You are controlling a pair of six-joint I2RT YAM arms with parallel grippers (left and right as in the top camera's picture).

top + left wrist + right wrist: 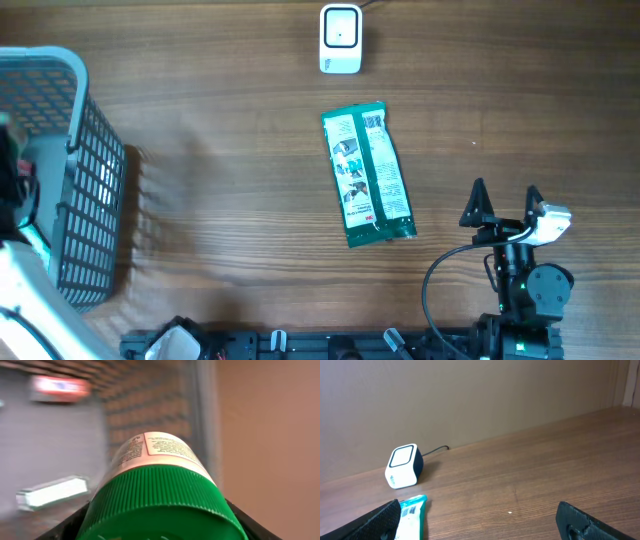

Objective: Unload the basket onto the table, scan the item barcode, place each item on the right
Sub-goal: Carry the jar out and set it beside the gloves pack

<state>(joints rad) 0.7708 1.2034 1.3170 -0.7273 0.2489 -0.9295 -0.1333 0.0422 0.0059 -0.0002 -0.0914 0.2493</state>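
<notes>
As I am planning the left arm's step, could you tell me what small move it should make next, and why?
Probably let the bottle go into the basket: the left claw grips its green cap, and the basket is below it.

Far left on the wooden table [220, 130], a grey mesh basket [100, 200] sits right at the edge, its open grid wall facing the middle and throwing a soft shadow across the boards. Down inside it things get blurry: a pale, clear bar-shaped thing [52, 492] lies on the grey floor, and further back there's a red-labelled something [59, 387], too smeared to read. Behind the table, a plain beige wall [485, 400] runs straight along the far edge.
</notes>
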